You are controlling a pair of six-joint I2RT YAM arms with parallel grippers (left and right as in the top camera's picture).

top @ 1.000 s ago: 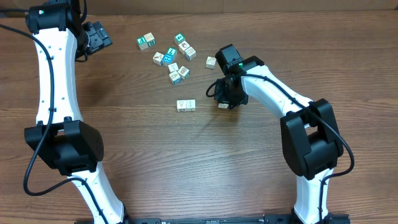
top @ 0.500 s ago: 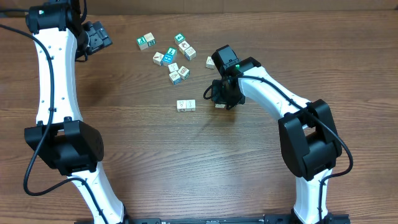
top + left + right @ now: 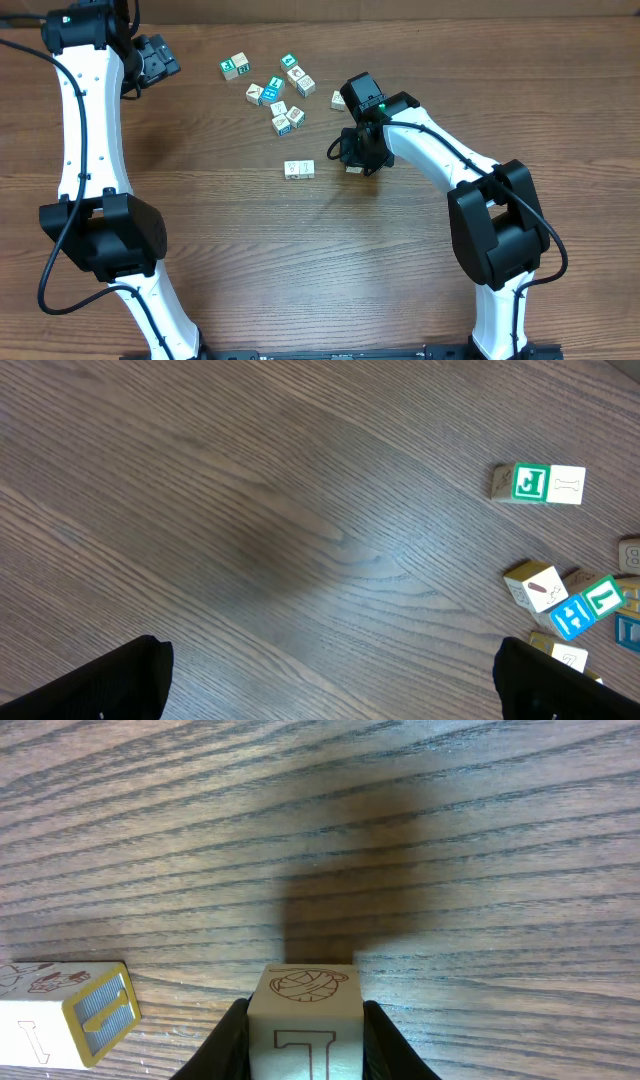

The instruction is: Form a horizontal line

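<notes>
Overhead: the right gripper (image 3: 358, 158) has slid a little left over the last second and then stopped. It now sits just right of the two-cube row (image 3: 299, 169), clamped on a pale cube (image 3: 354, 169), with a gap between them, so not touching yet. The left gripper (image 3: 150, 60) is parked well up-left of the row, beyond the loose pile (image 3: 275, 92). Left wrist: fingers (image 3: 100, 685) spread wide, nothing between them, and the row isn't in shot. Right wrist: the pale cube (image 3: 303, 1015) is pinched between both fingers, with the row's end cube (image 3: 70, 1015) close on its left. I reckon what's left is closing that gap and setting it flush.
</notes>
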